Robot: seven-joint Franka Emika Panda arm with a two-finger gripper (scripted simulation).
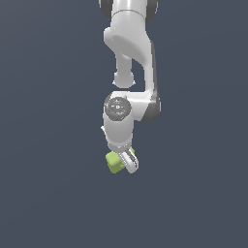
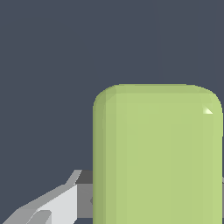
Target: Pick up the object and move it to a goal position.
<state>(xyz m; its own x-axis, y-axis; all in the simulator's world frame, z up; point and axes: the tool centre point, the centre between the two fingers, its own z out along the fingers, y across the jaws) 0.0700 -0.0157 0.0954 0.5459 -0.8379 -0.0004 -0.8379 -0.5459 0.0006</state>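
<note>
The object (image 1: 114, 163) is a small lime-green rounded block, hanging in the air at the end of the white arm. My gripper (image 1: 122, 164) points down and is shut on it, and the block sticks out toward the exterior view's left of the fingers. In the wrist view the object (image 2: 157, 153) fills much of the picture, with one grey-white finger (image 2: 61, 203) pressed against its side; the other finger is almost out of frame. No mark of a goal position shows in either view.
The white arm (image 1: 131, 53) comes down from the top of the exterior view. Behind it is only a plain dark blue-grey background, with no table, edge or other object in sight.
</note>
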